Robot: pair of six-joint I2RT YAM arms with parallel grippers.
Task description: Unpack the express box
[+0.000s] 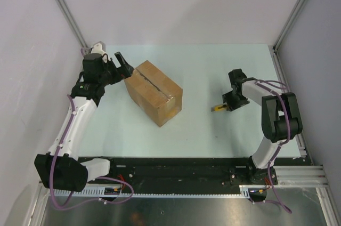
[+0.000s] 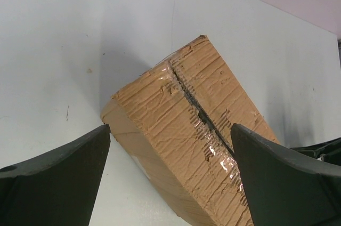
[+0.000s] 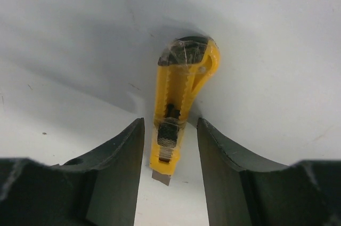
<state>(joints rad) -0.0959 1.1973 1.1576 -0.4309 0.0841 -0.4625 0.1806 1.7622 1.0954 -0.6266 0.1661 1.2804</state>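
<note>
Brown cardboard express box [image 2: 160, 122], creased, rectangular, tape-glossed

The table [image 1: 213, 66] had a flat, pale top, almost white with a bit of green. Plain white walls stood around it: a back wall [image 1: 176, 2], a left wall [image 1: 26, 50] and a right wall [image 1: 317, 82]. A thin grey metal post [image 1: 64, 5] ran up the far left corner. A black rail [image 1: 176, 170] ran along the near edge, with a shiny metal sheet [image 1: 186, 212] below it. The light was soft.
</note>
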